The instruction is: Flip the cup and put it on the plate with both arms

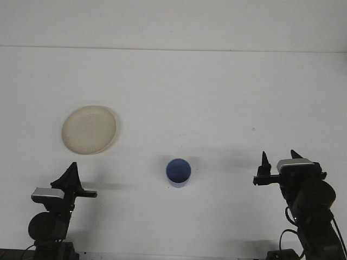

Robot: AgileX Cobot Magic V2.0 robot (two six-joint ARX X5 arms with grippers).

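One blue cup (178, 172) upright near table (217, 92) centre, one cream plate (89, 129) well apart up-left, two grippers — left (71, 174) fingers' state cannot tell, right (279, 160) fingers spread, released — both holding nothing.

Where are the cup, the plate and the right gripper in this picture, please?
cup (178, 171), front view, on the blue inside of its upward-facing opening.
plate (89, 129), front view, on the bare middle of its cream surface.
right gripper (280, 159), front view, midway between its two dark fingertips.
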